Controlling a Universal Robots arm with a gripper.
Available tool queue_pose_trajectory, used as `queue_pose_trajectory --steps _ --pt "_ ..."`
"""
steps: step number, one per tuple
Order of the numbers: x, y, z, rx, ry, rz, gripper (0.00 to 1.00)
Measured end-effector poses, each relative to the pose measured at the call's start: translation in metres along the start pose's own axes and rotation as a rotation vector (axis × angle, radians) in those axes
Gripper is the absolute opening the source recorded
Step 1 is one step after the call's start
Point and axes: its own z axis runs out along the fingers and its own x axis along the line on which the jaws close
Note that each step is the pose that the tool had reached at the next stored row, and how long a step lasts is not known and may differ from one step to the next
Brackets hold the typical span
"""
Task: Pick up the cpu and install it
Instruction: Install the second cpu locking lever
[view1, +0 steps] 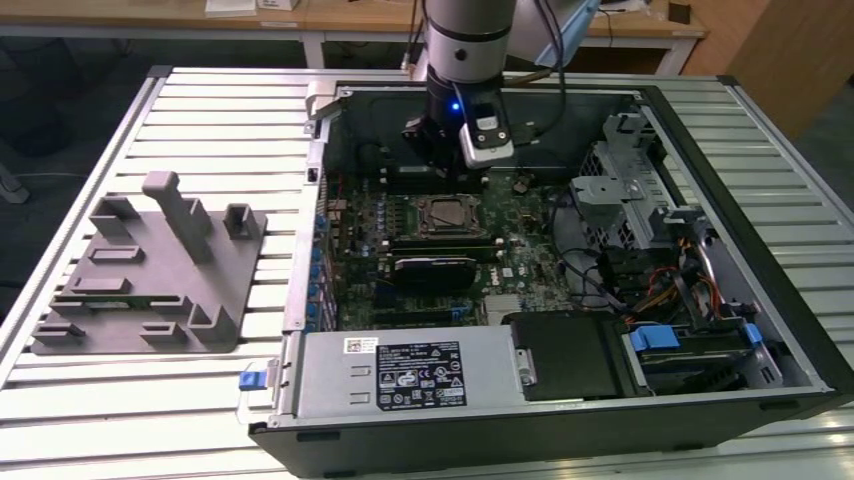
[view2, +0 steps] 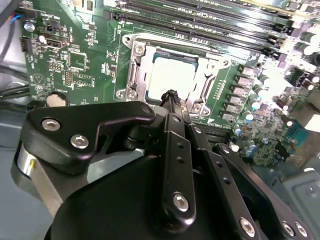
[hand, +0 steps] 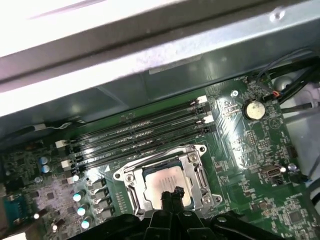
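Scanning the exterior view from its left, a grey moulded fixture (view1: 147, 270) rests on the slatted table (view1: 80, 410), close beside the open computer case (view1: 787, 330). Inside the case lies the green motherboard (view1: 527, 255), and the arm's gripper (view1: 447, 170) hangs above it, just beyond the socket (view1: 447, 213).

In both wrist views the cpu (view2: 172, 75) (hand: 162, 182) already lies flat inside the metal socket frame (view2: 135, 65) (hand: 200, 172), its silver top level with the frame. The gripper's fingertips (view2: 171, 95) (hand: 170, 192) are pressed together with nothing between them, poised just above the near edge of the chip; whether they touch it I cannot tell.

By my judgement, the pick-up and placing are done and the seating step is in hand. The next move calls for care: the chip must sit square in its recess, and any push must be light and straight down, since a tilt could harm the socket contacts beneath.
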Motion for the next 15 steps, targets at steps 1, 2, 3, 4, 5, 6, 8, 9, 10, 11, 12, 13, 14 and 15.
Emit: queue_pose_trajectory --steps 1,2,3,4,5,6,8,9,10,11,12,13,14,15 --pt "0.0 0.0 -0.0006 0.0 0.0 0.0 0.11" --pt "0.0 0.0 -0.0005 -0.0002 0.0 0.0 0.11" --pt "0.0 0.0001 -0.0005 -0.0003 -0.0001 0.0 0.11" --pt "0.0 0.0 -0.0006 -0.0003 -0.0001 0.0 0.11" --pt "0.0 0.0 -0.0006 -0.0002 -0.0001 0.0 0.11" --pt "0.0 0.0 -0.0007 -0.0001 0.0 0.0 0.11" --pt "-0.0002 -0.0005 -0.0009 0.0003 0.0001 0.0 0.11" --pt "-0.0005 -0.0014 -0.0009 0.0003 0.0001 0.0 0.11" --pt "-0.0008 -0.0024 -0.0008 0.0 0.0 0.0 0.11" --pt "-0.0013 -0.0037 -0.0009 0.0 0.0 0.0 0.11" --pt "-0.0017 -0.0051 -0.001 0.0 0.0 0.0 0.11" --pt "-0.0022 -0.0065 -0.001 -0.0001 0.0 0.0 0.11" --pt "-0.0028 -0.0083 -0.001 -0.0001 0.0 0.0 0.11" --pt "-0.0034 -0.01 -0.0011 0.0 0.0 0.0 0.11"
